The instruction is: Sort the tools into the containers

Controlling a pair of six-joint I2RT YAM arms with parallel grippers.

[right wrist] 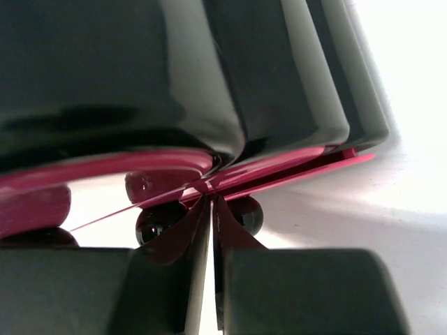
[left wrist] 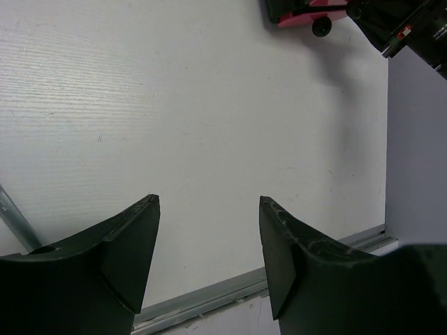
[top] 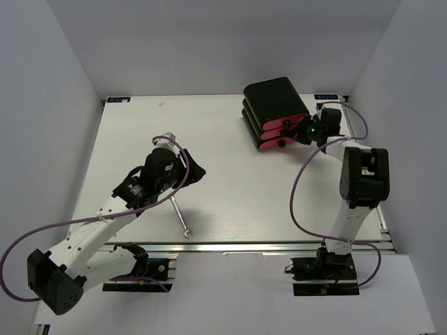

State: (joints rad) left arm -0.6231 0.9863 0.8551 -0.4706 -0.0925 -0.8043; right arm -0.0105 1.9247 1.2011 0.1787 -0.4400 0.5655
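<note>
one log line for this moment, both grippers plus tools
left gripper: open, empty, over white table | right gripper: nearly closed at front of pink-fronted black drawer stack | silver metal wrench: on table, unsorted

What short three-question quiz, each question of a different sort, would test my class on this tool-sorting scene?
1. True or false: the left gripper holds the wrench.
2. The right gripper is at: A the wrench; B the drawers; C a screwdriver.
3. Fill in: the stack has ___ drawers.
Key: 1 false, it is open and empty, and the wrench lies on the table; 2 B; 3 three.
</note>
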